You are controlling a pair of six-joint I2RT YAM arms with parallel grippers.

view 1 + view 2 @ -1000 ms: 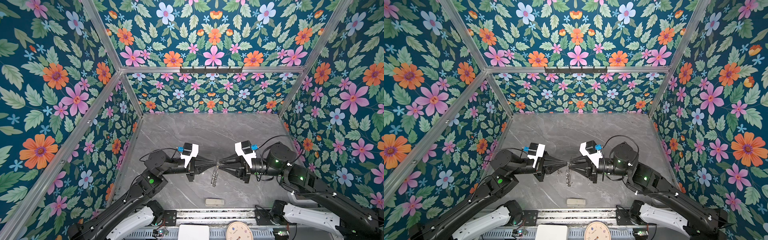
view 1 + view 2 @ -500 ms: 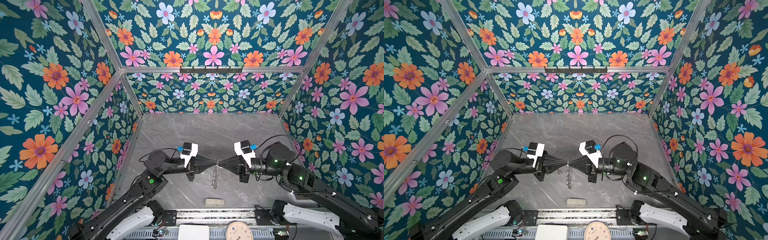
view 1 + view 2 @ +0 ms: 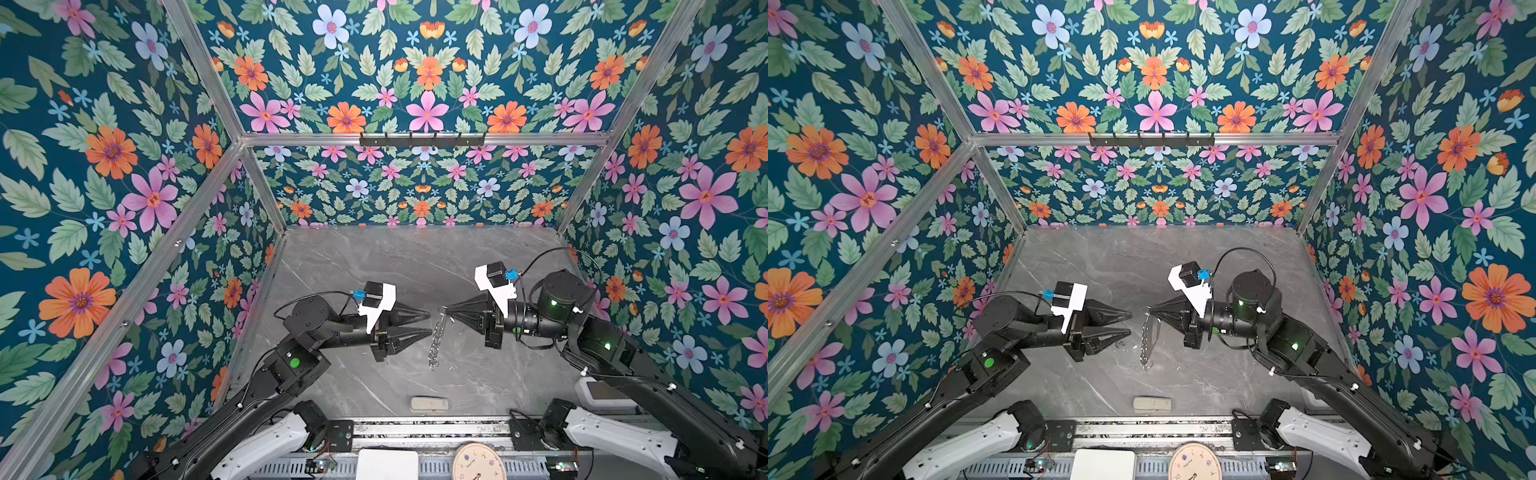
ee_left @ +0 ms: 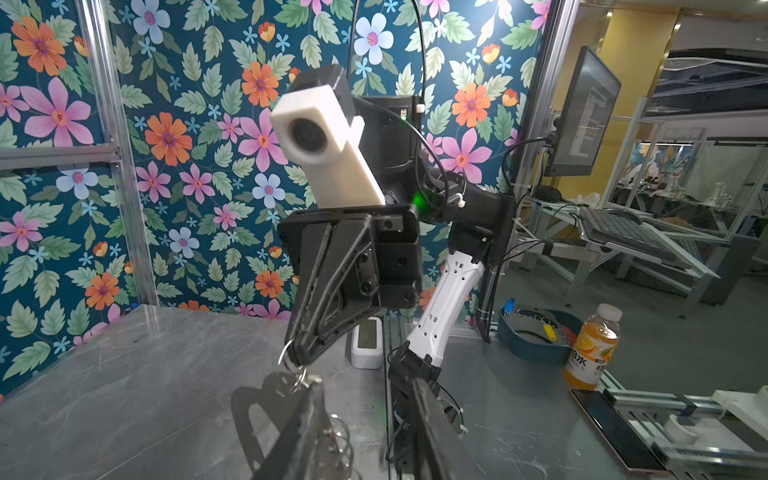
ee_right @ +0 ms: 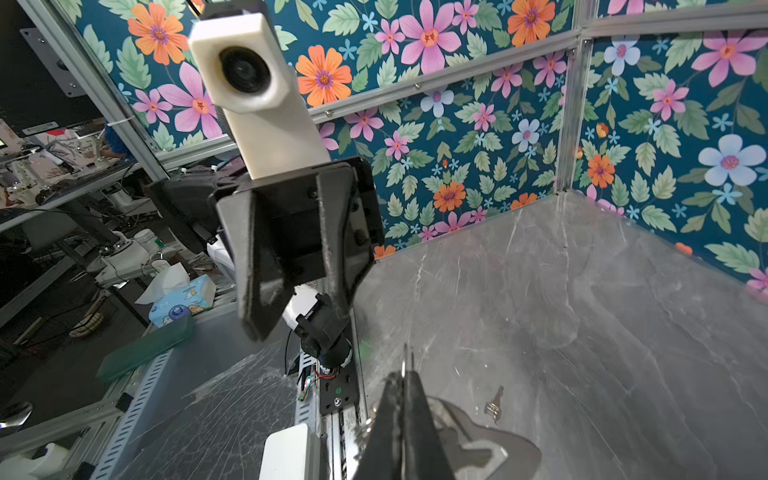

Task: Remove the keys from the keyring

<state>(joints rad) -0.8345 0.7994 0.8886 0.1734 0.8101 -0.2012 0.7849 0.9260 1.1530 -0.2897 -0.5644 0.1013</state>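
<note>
- The right claw (image 3: 444, 309) (image 3: 1152, 310) is pinched fully together on the ring end of the keyring (image 3: 435, 340) (image 3: 1145, 338). In the right wrist view a sliver of the ring pokes out past the tips of this claw (image 5: 405, 376).
- From those tips the keyring's chain hangs toward 6 o'clock in both top views. Whether its lowest link touches the worktop (image 3: 374, 266) I cannot tell.
- The left claw (image 3: 430, 322) (image 3: 1130, 323) sits at 9 o'clock from the right claw, tip facing tip and just apart. Its two fingers stand partly spread with nothing between them, which the right wrist view (image 5: 299, 322) also shows.
- One key (image 5: 494, 405) lies flat on the grey marbled worktop, off the ring and near the right claw.
- In the left wrist view, blurred metal sits by a finger (image 4: 307, 399) of the left claw. I cannot tell whether it is a second key.
- A pale beige block (image 3: 429, 404) (image 3: 1152, 404) lies at 6 o'clock from the chain, near the front rail.
- A small white box with a grey screen (image 3: 598, 390) (image 4: 365, 340) stands at 4 o'clock from the right claw.
- A round clock face (image 3: 478, 463) (image 3: 1194, 463) sits past the rail at 6 o'clock. Its numerals are too small to read with certainty.
- Outside the cell, an orange drink bottle (image 4: 592, 349) has a label with an orange slice and the character "水". The rest of the print is unreadable.
- The text on a monitor (image 4: 582, 112) is too small to read.
- A blue tissue pack (image 5: 183, 299) carries cartoon figures, and its writing is illegible.
</note>
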